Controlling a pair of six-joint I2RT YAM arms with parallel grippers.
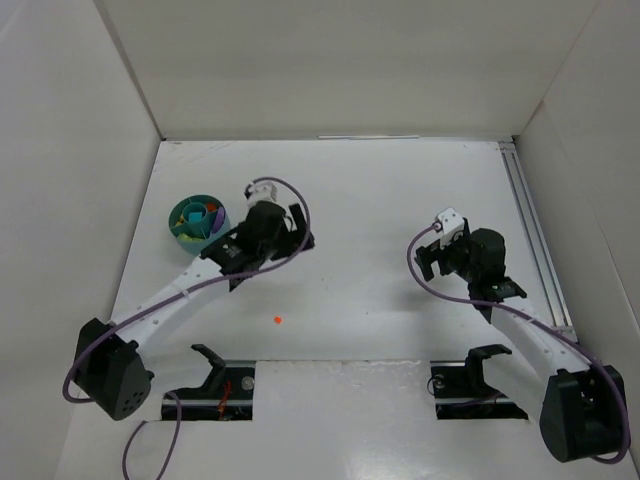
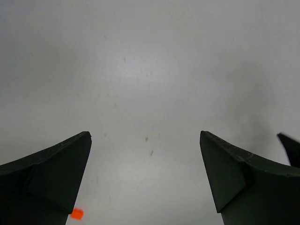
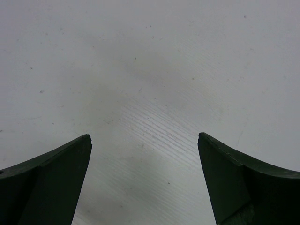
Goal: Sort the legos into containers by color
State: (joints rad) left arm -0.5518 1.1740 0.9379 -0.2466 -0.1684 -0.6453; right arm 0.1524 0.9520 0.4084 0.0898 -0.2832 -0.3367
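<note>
Hovering just right of the teal tub [image 1: 178, 238], the left gripper [image 1: 299, 233] has its fingers [image 2: 56, 168] spread wide apart, nothing between them; it is near the tub but not touching it, as far as the top view shows; left arm [image 1: 170, 295] runs from its base, nearer than the tub, up past the tub's right side.

Tub sits on the white table [image 1: 380, 190], upright, round, with inner walls; sorted legos [image 1: 205, 214] lie inside it, purple, orange and green bits visible; too small to tell which wedge holds which.

One loose orange lego [image 1: 277, 320] lies on the table, right of the tub and nearer the arm bases, well apart from the tub; no gripper touches it in the top view; left wrist view shows the same brick [image 2: 77, 213] low at the frame edge, just beside the left-hand finger's inner edge; cannot tell if they touch; otherwise only bare table between the tips.

Right gripper [image 1: 428, 262] is far right of the tub, well apart from it; its fingers [image 3: 51, 173] also stand wide apart, holding nothing; right wrist view shows only bare table between them.
</note>
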